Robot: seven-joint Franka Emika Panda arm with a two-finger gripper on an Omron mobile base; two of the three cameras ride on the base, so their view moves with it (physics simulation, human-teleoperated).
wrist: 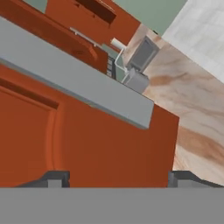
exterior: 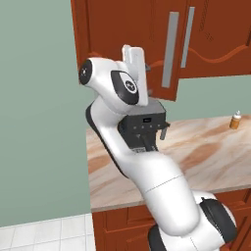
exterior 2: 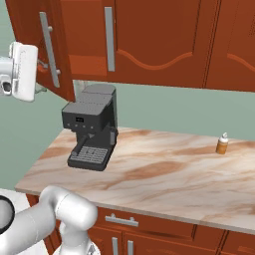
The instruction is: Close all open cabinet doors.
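Observation:
The leftmost cabinet door (exterior 2: 61,50) stands swung out from the wall cabinet, its silver bar handle (exterior 2: 47,47) on the outer face. In the left base view the same door (exterior: 157,29) hangs ajar above the arm. My hand (exterior 2: 22,69) is raised just to the left of this door, close to its outer face. The hand view is close on the door panel (wrist: 87,148), with the bar handle (wrist: 78,83) running across it. My gripper (wrist: 118,179) is open, its tips wide apart and nothing between them. The neighbouring door (exterior 2: 149,40) lies flush with the cabinet front.
A dark coffee machine (exterior 2: 92,127) sits on the marble counter (exterior 2: 164,174) right below the open door. A small orange bottle (exterior 2: 222,144) stands at the counter's far right. Base cabinets with short handles run under the counter.

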